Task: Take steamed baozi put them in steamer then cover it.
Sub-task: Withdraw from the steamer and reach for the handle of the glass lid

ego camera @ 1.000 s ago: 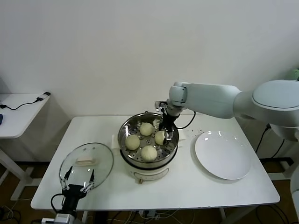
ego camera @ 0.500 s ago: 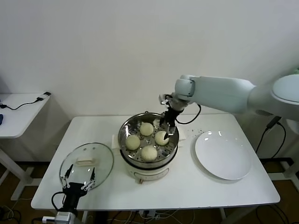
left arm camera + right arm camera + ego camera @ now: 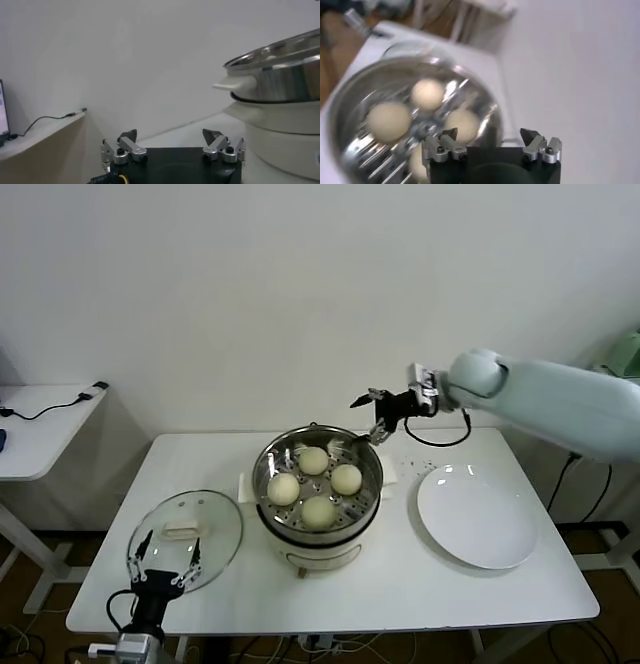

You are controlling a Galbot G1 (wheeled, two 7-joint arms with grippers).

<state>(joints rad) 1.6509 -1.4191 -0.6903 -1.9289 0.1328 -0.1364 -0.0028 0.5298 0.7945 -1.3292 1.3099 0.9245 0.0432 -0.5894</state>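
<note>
Head view: right hand (image 3: 372,416) spread above steamer (image 3: 317,489); left hand (image 3: 168,561) spread beside cover (image 3: 186,537); plate (image 3: 477,515) right.

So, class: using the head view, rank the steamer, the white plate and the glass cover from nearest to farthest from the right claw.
1. The steamer: just below and to the left of the open right claw, at the table's middle.
2. The white plate: on the table's right side, lower in the view.
3. The cover: at the table's near left corner, beside the left claw.
</note>
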